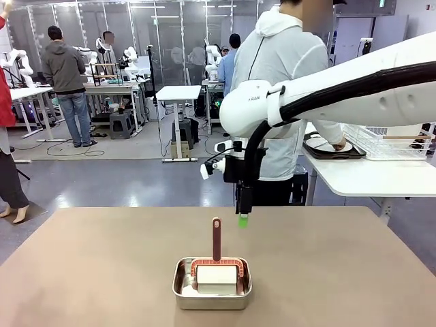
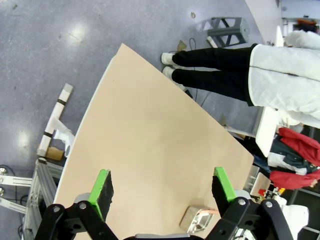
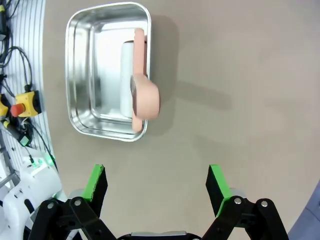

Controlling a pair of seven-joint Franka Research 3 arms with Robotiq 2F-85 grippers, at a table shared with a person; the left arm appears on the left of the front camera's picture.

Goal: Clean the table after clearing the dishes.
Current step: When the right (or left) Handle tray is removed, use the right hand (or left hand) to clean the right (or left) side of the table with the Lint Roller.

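The pan [image 1: 212, 300] sits at the table [image 1: 102, 272] near edge — the dishes [image 1: 325, 145] on a side table [image 1: 368, 178] behind, right.

Left and right halves: the counter [image 1: 88, 272] lies bare here, so free passage is offered out to both side edges.
Near middle: blocked by a steel pan [image 1: 212, 291] set close to the near edge, with a brush [image 1: 216, 274] standing in it.
Above the pan: room is taken by the brush's handle [image 1: 216, 238], which stands upright.
Far middle: occupied by the right gripper [image 1: 242, 219], hung just beyond the handle, fingers spread wide; its arm spans in from the right, above the counter.
High over the counter: the left gripper [image 2: 162, 187] is held well clear, fingers spread wide.
Far edge: a person [image 1: 286, 68] is stood just beyond it, right of middle.
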